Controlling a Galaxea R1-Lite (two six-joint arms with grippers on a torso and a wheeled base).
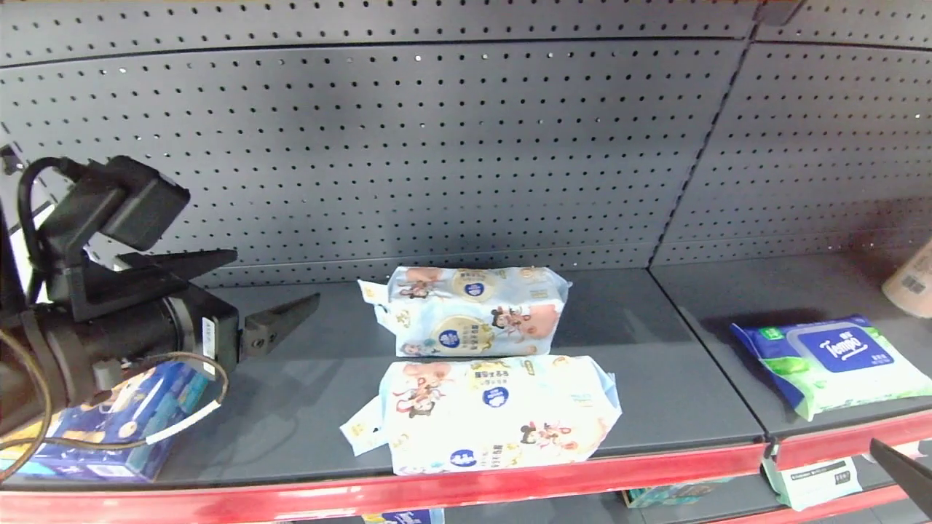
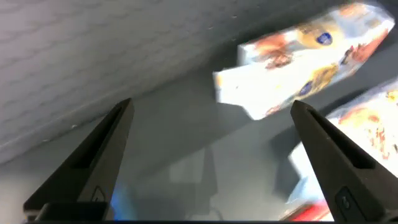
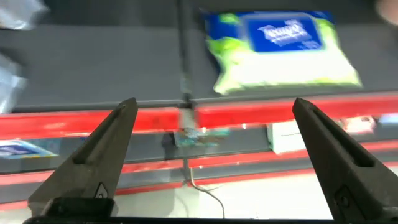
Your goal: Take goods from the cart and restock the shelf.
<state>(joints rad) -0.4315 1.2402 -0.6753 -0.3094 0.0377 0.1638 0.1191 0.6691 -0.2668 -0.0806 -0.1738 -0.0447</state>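
Observation:
Two cartoon-printed tissue packs lie on the dark shelf board (image 1: 641, 342), one at the back (image 1: 470, 309) and one by the red front edge (image 1: 495, 411). My left gripper (image 1: 277, 274) hovers open over the shelf's left part, to the left of both packs, holding nothing. In the left wrist view it (image 2: 212, 104) points toward the back pack (image 2: 298, 59) and the front pack (image 2: 367, 124). My right gripper (image 3: 214, 102) is open and empty in front of the shelf edge, below a blue-green wipes pack (image 3: 283, 50). One of its fingers (image 1: 903, 473) shows at the lower right.
A blue box (image 1: 124, 429) lies under my left arm at the shelf's front left. The wipes pack (image 1: 830, 364) sits on the right bay, with a beige package (image 1: 914, 284) at the far right. A pegboard wall (image 1: 437, 145) backs the shelf. A white and green pack shows below the red edge (image 1: 510, 480).

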